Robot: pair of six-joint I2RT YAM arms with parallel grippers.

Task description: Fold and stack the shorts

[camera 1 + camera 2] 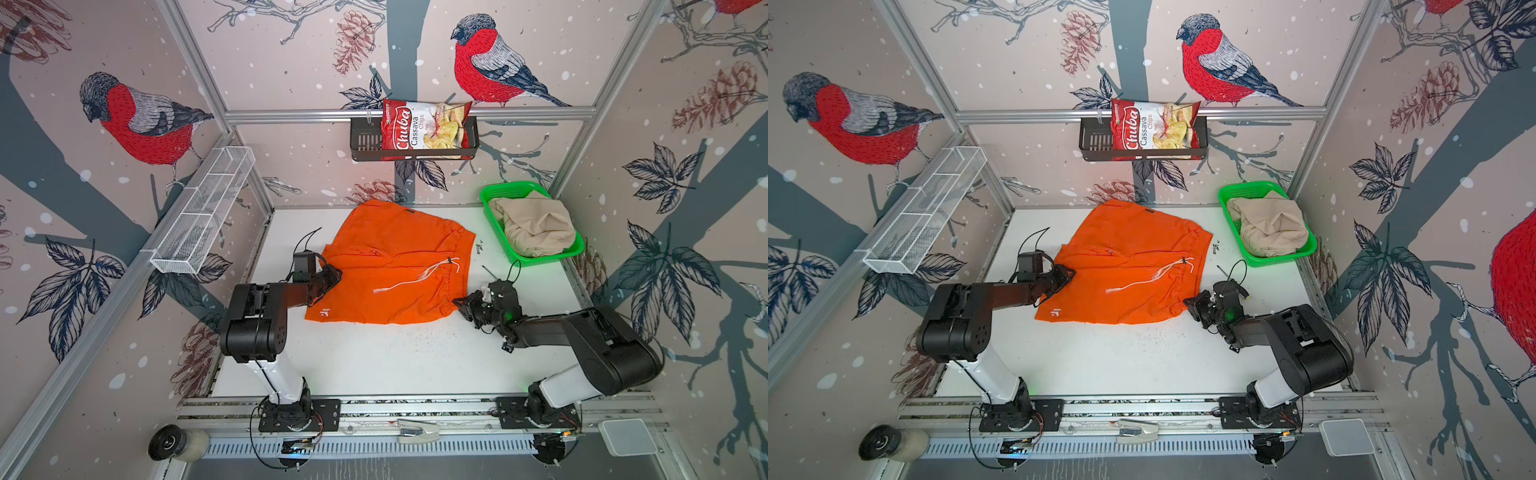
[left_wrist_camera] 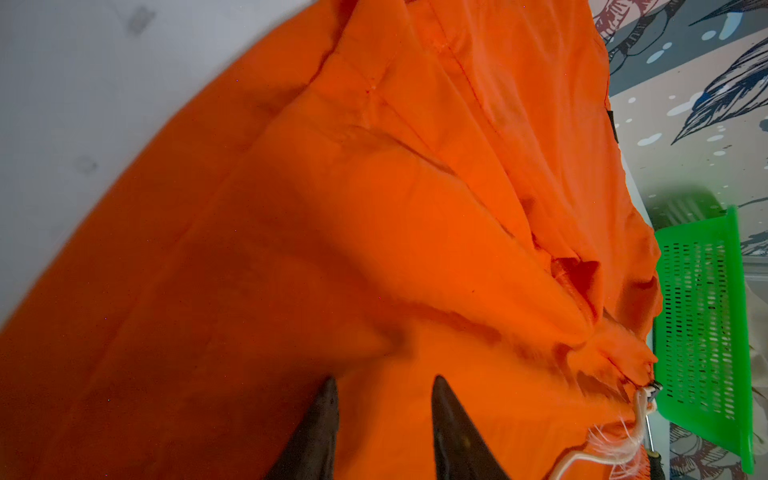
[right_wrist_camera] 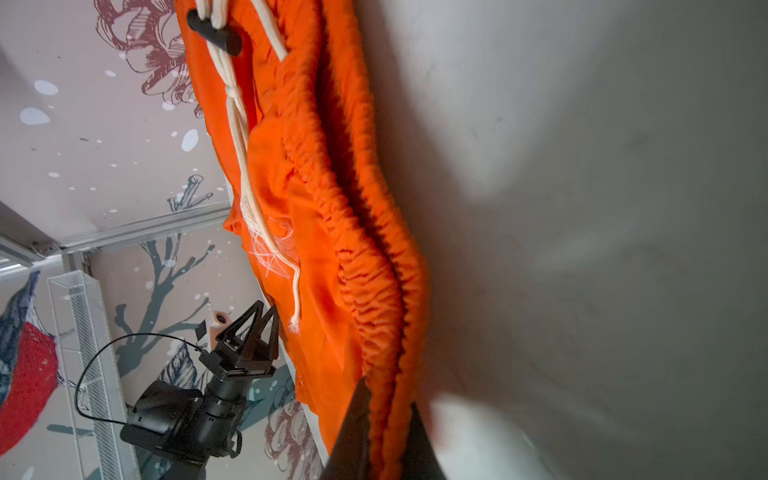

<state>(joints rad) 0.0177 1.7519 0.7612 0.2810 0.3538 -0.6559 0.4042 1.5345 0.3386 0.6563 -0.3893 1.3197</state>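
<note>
The orange shorts (image 1: 395, 266) (image 1: 1125, 270) lie spread flat on the white table (image 1: 395, 361), waistband to the right, with the white drawstring (image 1: 415, 280) on top. My left gripper (image 1: 334, 276) (image 2: 384, 378) sits at the left leg hem. Its fingers stand apart with flat orange cloth showing between them. My right gripper (image 1: 457, 302) (image 3: 388, 390) is shut on the gathered waistband at its near corner. The beige shorts (image 1: 534, 226) (image 1: 1271, 228) lie crumpled in the green basket (image 1: 498, 195) at the back right.
A black wall rack (image 1: 361, 141) on the back wall holds a chips bag (image 1: 424, 129). A white wire shelf (image 1: 203, 212) juts from the left wall. An aluminium rail (image 1: 415, 409) carrying both arm bases runs along the table's front edge.
</note>
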